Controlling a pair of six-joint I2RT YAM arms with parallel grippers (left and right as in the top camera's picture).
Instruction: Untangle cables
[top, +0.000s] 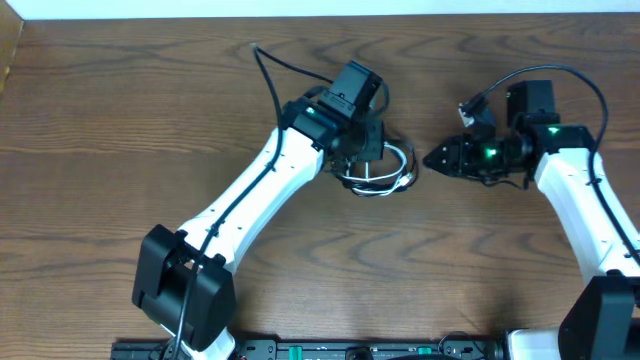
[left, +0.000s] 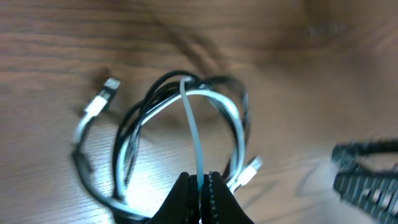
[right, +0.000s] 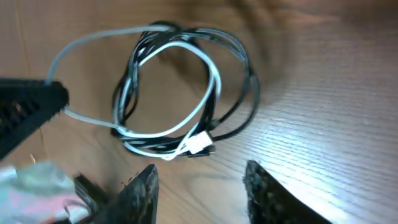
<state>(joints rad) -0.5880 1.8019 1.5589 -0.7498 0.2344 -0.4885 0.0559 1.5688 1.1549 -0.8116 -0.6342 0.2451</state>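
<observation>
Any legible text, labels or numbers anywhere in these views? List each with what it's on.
None readable.
White cable, black cable, wooden table: no print visible.
Equipment strip at the overhead view's bottom edge: any markings too small to read.
</observation>
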